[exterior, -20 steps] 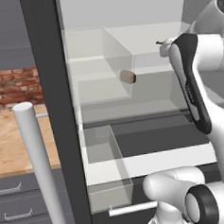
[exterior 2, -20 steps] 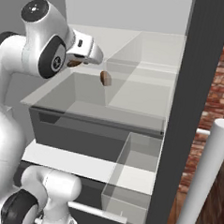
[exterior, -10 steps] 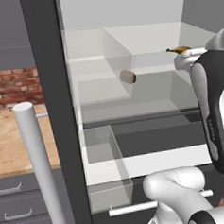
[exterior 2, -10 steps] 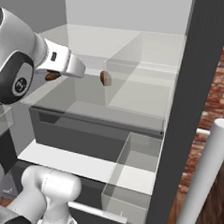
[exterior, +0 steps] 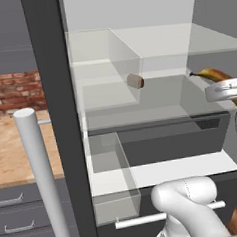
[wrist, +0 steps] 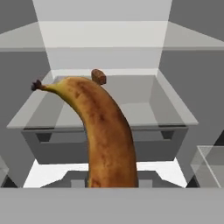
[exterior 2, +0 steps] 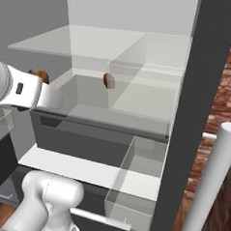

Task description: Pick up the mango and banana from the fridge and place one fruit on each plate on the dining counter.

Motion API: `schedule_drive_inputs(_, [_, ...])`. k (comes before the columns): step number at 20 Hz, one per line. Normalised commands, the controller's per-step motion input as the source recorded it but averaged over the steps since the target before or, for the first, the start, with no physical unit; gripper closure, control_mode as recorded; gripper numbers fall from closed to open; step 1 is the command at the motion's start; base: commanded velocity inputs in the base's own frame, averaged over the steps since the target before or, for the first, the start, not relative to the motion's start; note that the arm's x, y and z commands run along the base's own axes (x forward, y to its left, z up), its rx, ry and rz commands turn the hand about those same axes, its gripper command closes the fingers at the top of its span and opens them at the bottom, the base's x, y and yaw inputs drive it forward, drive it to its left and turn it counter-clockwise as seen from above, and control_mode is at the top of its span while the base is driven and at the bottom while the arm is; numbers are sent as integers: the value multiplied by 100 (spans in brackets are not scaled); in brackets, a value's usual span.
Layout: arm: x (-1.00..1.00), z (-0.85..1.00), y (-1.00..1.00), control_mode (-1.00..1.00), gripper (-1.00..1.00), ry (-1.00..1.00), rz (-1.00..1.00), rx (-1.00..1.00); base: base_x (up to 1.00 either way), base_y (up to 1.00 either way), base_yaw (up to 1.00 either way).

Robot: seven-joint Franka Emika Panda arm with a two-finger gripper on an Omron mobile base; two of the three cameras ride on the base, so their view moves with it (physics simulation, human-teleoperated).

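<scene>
Banana (wrist: 105, 135) rises straight from the end effector, which seems pinched tight on its lower end, though the tips sit out of sight. Stem tip points toward the open fridge (wrist: 105, 52), held out clear of its glass shelves.

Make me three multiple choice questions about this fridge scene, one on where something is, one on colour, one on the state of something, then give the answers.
1. Where is the brown lump?
A. in the fridge, on a clear shelf
B. on the floor
C. on a plate

2. What colour is the banana?
A. plain green
B. yellow with brown mottling
C. red

3. What state is the fridge in?
A. door shut
B. lying on its side
C. open, white inside showing

Answers: 1 A, the hand view shows it on the shelf. 2 B, the hand view shows brown mottling. 3 C, shelves and drawers show.
</scene>
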Motion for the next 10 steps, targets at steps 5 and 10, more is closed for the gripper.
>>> schedule_drive_inputs(5, [-9,-2,15,-100,100,0,0,0,0,0,0])
schedule_drive_inputs(10, [-16,-1,10,100,100,0,0,0,-37,5,1])
